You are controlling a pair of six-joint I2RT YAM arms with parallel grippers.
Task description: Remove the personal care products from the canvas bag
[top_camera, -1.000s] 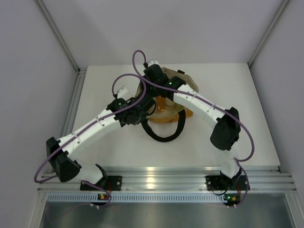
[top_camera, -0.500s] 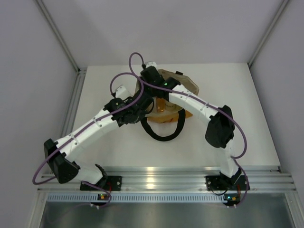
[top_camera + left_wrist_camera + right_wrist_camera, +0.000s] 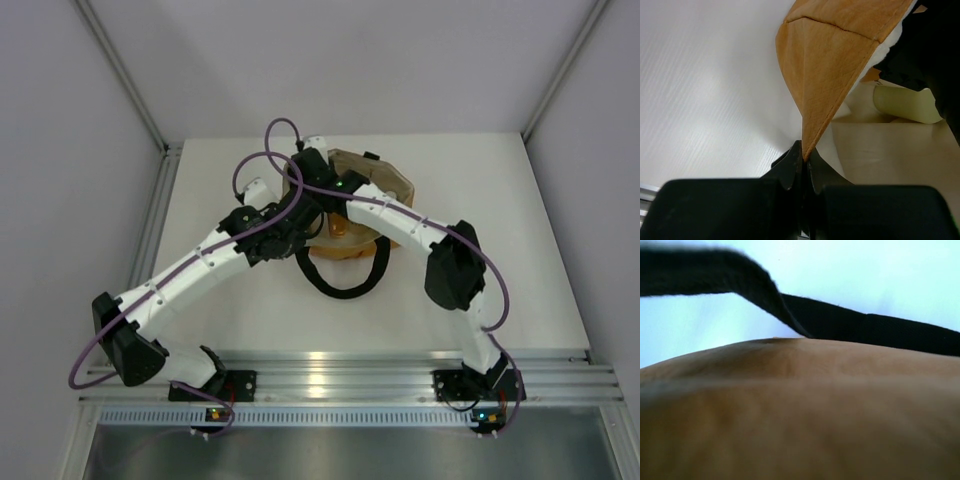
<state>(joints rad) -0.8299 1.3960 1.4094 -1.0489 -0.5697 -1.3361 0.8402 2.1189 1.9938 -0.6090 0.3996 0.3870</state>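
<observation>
While my left fingers (image 3: 788,171) pinch the bag (image 3: 830,60) rim to hold its mouth open, the right arm (image 3: 400,215) presses against the fabric; the right fingers' spread I cannot tell.

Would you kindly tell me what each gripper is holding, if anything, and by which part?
The left gripper is shut on the canvas bag, pinching a fold of its orange rim. For the right gripper, it cannot be told.

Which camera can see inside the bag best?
The left wrist: it shows the bag pinched by the left end effector, with cream lining and a pale bottle inside. From the top, arms mostly cover it. The right wrist shows only blurry fabric and a handle.
</observation>
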